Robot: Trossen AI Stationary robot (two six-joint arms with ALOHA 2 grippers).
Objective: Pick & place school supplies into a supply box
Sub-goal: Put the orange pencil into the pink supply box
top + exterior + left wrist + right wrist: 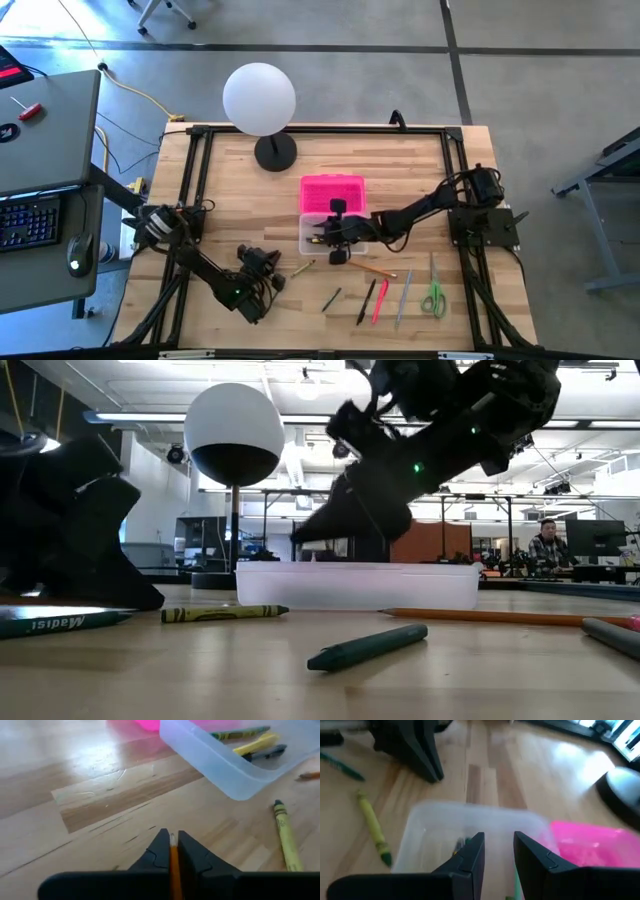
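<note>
An orange pencil [174, 865] is clamped between the closed fingers of the left gripper [170, 851], low over the wooden table [100, 795], near the front left of the supply box [210, 762]. The pencil is thin, with a pale tip. The supply box is a clear plastic tray; a green-tipped yellow crayon, a yellow piece and a dark pen are seen lying in it. Its pink lid [333, 192] is laid just behind it. A yellow crayon [286, 837] is left on the table beside the box. The right gripper [496, 851] is held above the box, fingers parted and empty.
</note>
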